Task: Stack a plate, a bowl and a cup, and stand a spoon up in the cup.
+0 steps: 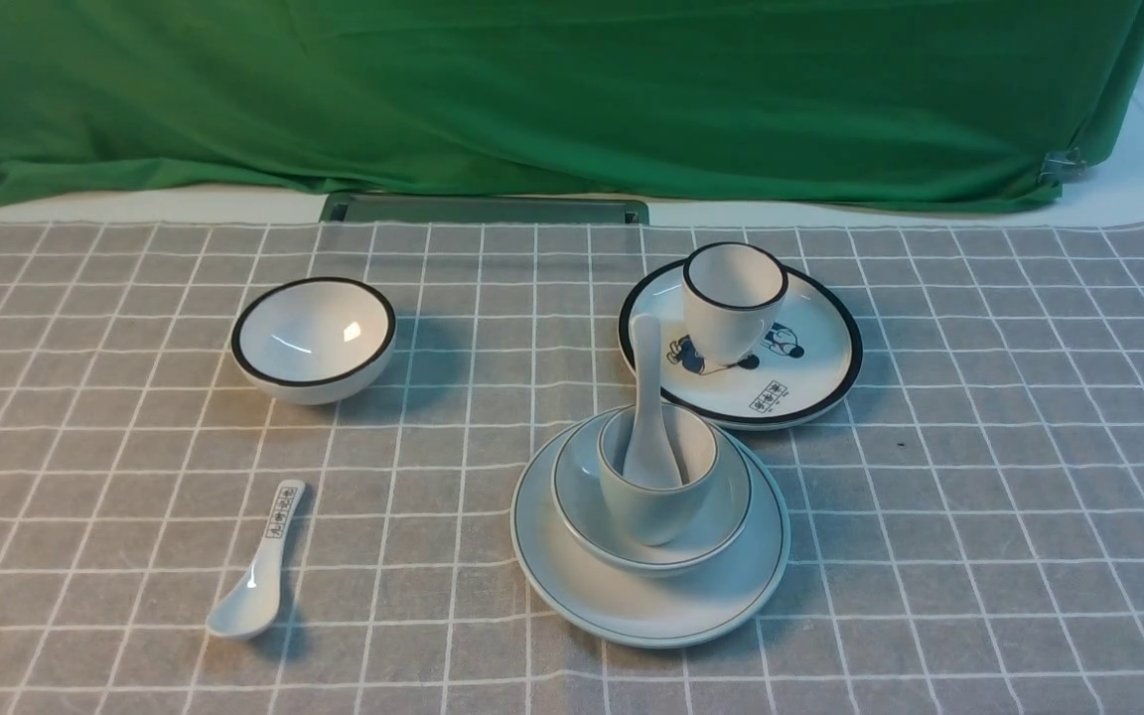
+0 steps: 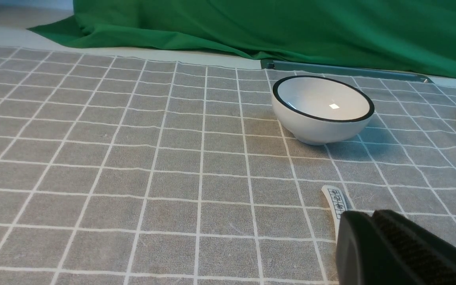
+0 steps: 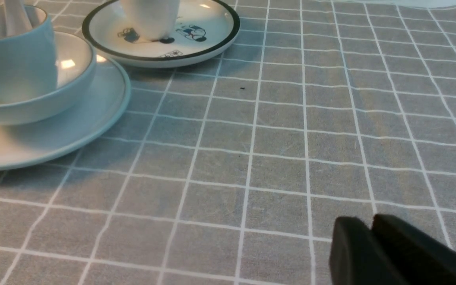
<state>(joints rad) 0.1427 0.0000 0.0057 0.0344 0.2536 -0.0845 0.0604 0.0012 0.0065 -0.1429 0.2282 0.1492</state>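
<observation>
Grey checked cloth (image 1: 979, 477) covers the whole table under me. Farthest left, my left gripper (image 2: 370, 217) is pressed shut on nothing, raised well above the cloth beside the printed spoon (image 1: 256, 576), which lies flat. Beyond it the black-rimmed bowl (image 1: 314, 340) sits upright with nothing in it. At the middle stands the stack: the plate (image 1: 632, 596) on the cloth, the bowl (image 1: 711, 516) in the plate, the cup (image 1: 646, 511) in the bowl, and the spoon (image 1: 647, 417) standing scoop-down in the cup, handle leaning up and away. Just behind and to the right, the cartoon plate (image 1: 810, 382) carries the black-rimmed cup (image 1: 731, 298). Farthest right, my right gripper (image 3: 370, 227) hovers over bare cloth, well clear of the stack, its fingers nearly together with only a thin gap between them, holding nothing.
</observation>
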